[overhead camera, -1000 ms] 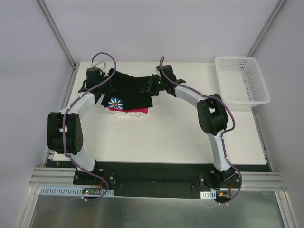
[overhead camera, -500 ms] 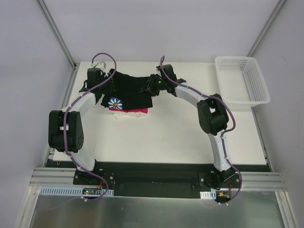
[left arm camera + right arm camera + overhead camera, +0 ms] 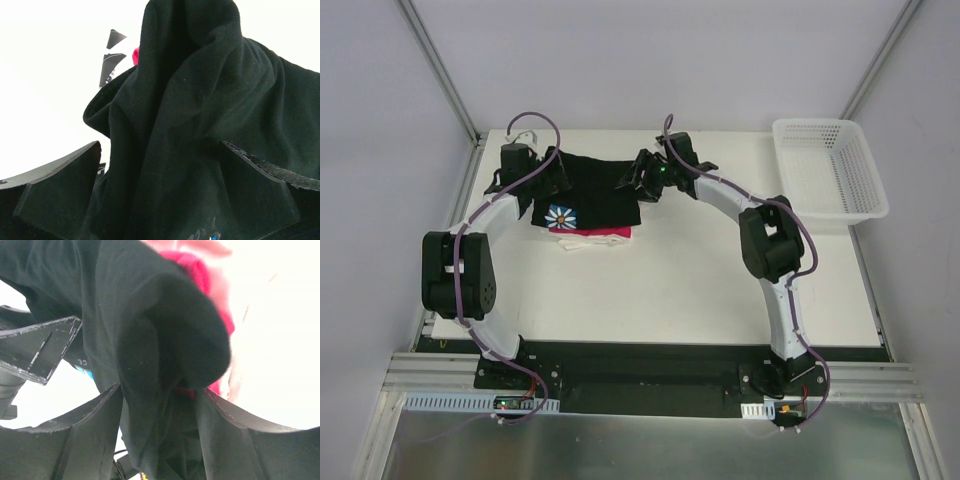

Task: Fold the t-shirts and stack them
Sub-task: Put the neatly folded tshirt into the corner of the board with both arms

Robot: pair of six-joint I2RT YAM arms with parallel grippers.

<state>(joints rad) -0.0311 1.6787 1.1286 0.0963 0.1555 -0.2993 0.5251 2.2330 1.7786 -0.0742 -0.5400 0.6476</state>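
Note:
The black t-shirt (image 3: 592, 188) with its daisy print (image 3: 562, 216) lies on top of the stack at the back left of the table. A magenta-pink t-shirt (image 3: 612, 232) and a white one (image 3: 582, 243) peek out beneath it. My left gripper (image 3: 556, 170) is at the black shirt's far left corner, jaws wide open. Black cloth (image 3: 200, 100) still bunches loosely between its fingers (image 3: 60, 190). My right gripper (image 3: 634, 178) is at the far right corner, also open. A black fold (image 3: 150, 300) hangs between its jaws over the pink cloth (image 3: 200, 270).
A white plastic mesh basket (image 3: 828, 165) stands at the back right corner of the table (image 3: 700, 290). Metal frame posts rise at both back corners. Both arms arch over the table's middle toward the stack.
Both grippers have opened and let go of the black shirt's far corners. The right gripper has moved slightly to the side. The shirt now rests on the stack.

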